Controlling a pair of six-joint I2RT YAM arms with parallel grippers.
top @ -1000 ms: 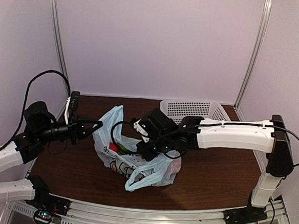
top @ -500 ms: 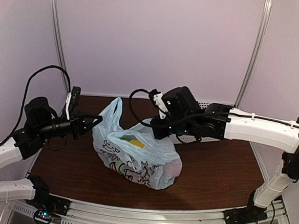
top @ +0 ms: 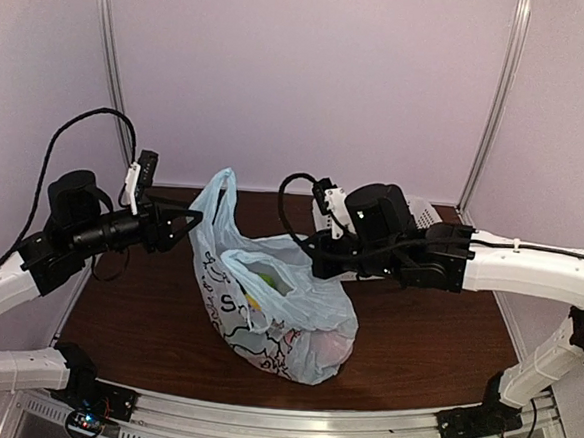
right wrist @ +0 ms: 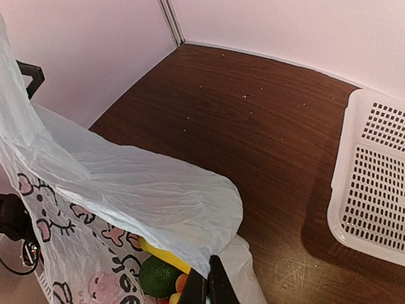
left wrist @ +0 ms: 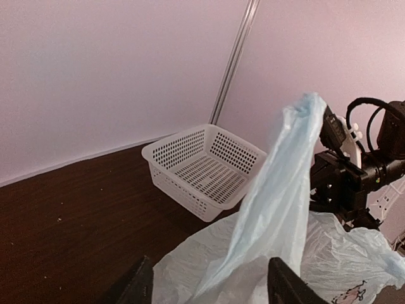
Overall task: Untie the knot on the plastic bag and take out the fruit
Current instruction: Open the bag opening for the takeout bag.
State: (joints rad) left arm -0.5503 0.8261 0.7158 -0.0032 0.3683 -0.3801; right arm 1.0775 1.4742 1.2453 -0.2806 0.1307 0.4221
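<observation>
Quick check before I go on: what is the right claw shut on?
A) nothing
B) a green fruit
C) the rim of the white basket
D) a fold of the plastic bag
D: in the right wrist view the right claw is pinched shut on the edge of the plastic bag. The green fruit lies loose inside the bag, and the white basket sits apart.

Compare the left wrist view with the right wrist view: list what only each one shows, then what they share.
Only the left wrist view shows the right arm, black, beyond the upright loop handle of the plastic bag. Only the right wrist view shows the fruit inside the bag: a green one and a yellow one. Both show the plastic bag, the white basket and the brown table.
</observation>
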